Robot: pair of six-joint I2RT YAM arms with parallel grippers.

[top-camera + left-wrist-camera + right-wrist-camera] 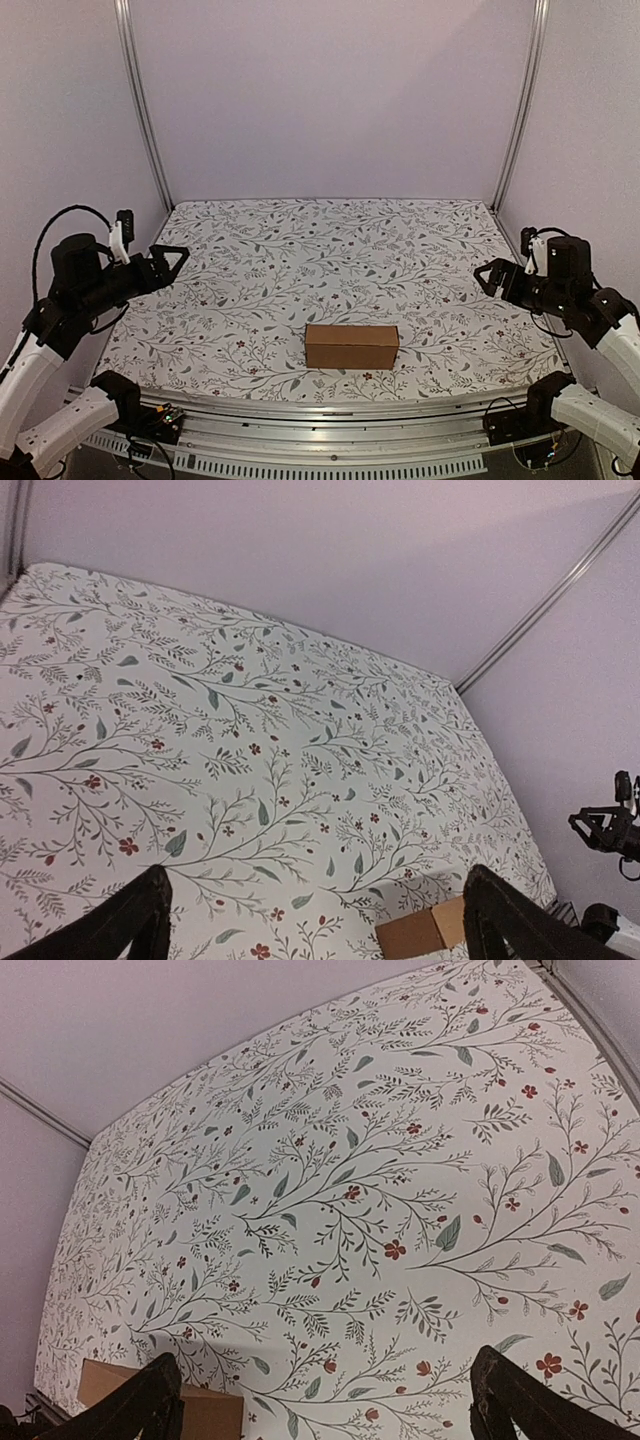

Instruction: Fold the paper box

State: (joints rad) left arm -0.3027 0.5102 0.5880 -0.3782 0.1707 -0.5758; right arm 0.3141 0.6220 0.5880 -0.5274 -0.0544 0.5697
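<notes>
Box (pixel 351 346) folded into a closed brown rectangular block, lying flat on the floral worktop (pixel 330 240) with one long side toward the arm bases; position near the front edge, about midway between the two arms. Left gripper (pixel 176 262) raised over the left edge of the worktop, jaws spread wide apart; right gripper (pixel 483 279) raised over the right edge, jaws likewise spread wide apart; both well apart from the box, which shows only at the bottom edge of each wrist view.
</notes>
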